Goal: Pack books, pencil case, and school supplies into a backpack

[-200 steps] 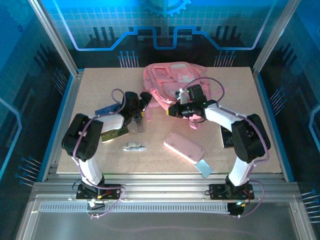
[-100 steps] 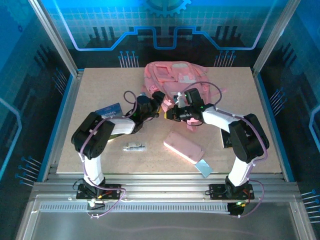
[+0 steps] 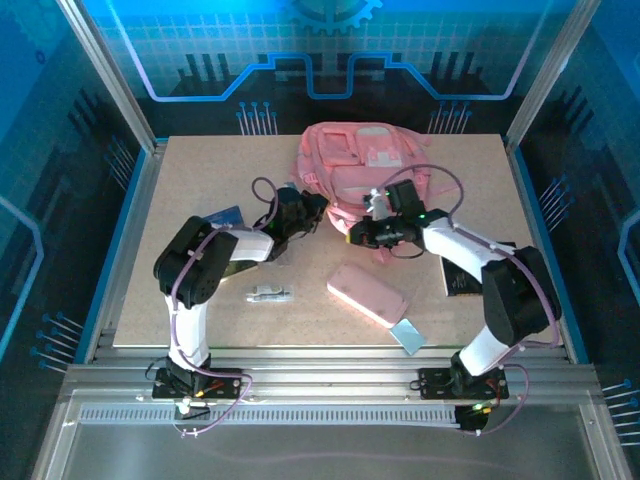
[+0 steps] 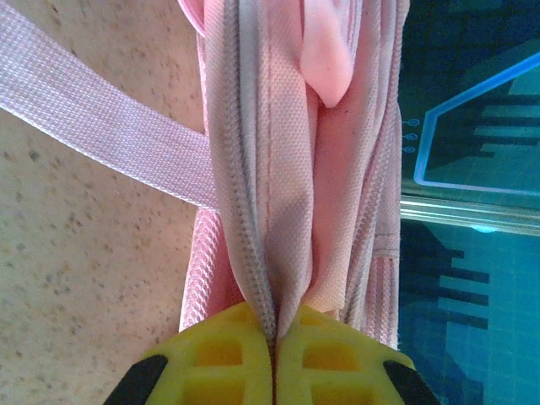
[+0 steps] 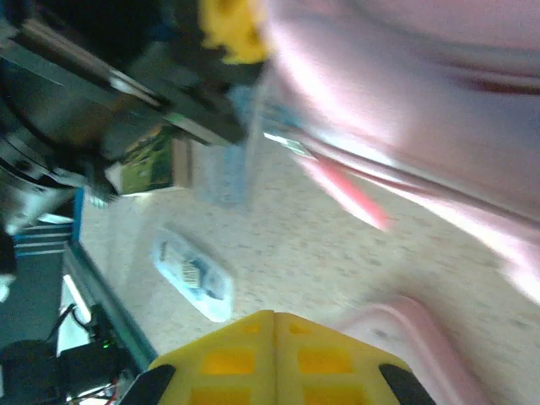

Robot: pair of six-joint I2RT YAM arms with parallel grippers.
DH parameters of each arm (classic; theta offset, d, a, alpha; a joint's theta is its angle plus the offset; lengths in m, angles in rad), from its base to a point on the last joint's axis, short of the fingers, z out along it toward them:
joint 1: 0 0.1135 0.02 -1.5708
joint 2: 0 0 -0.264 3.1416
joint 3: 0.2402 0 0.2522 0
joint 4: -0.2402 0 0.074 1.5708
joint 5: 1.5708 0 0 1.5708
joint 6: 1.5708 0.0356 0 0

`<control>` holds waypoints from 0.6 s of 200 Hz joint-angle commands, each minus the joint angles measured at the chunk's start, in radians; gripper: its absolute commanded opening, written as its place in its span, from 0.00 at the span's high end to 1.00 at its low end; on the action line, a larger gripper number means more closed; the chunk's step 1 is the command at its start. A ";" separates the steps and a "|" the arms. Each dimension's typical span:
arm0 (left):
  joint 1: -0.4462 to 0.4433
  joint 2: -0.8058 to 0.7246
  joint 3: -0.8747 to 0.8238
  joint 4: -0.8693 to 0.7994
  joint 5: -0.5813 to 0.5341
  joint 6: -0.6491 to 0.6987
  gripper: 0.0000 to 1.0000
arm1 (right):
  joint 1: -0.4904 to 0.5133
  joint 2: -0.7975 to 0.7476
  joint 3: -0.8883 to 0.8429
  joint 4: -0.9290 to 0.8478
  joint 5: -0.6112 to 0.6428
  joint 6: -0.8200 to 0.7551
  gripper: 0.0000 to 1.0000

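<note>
- Left gripper (image 4: 274, 329) is pinching the pink backpack's (image 4: 291, 169) grey zipper edge between closed fingers.
- Right gripper (image 5: 274, 325) is moving near the backpack, jaws pressed together.

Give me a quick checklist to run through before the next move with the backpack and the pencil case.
1. Hold of the left gripper on the zipper edge of the backpack: ok, shut on the fabric.
2. Whether the right gripper is free to pick: cannot tell; it is shut, and its wrist view is blurred.
3. Mouth of the backpack open enough for packing: cannot tell.
4. The pencil case lying free on the table, apart from both grippers: ok.
5. The pen-like stick lying free on the table: ok.
</note>
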State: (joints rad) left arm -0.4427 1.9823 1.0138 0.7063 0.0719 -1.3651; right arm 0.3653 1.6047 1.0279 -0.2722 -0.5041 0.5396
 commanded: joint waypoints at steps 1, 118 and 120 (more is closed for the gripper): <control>0.051 -0.024 0.055 -0.020 0.058 0.073 1.00 | -0.104 -0.023 -0.023 -0.226 0.082 -0.134 1.00; -0.022 -0.114 0.020 -0.033 0.045 0.064 1.00 | 0.040 -0.135 -0.003 -0.071 0.161 0.017 0.73; -0.024 -0.117 0.020 -0.034 0.040 0.064 1.00 | 0.047 -0.134 -0.003 -0.066 0.169 0.024 0.72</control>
State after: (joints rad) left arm -0.4191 1.9587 1.0332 0.6323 0.1436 -1.3029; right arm 0.3286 1.4963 1.0256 -0.4240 -0.3721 0.4618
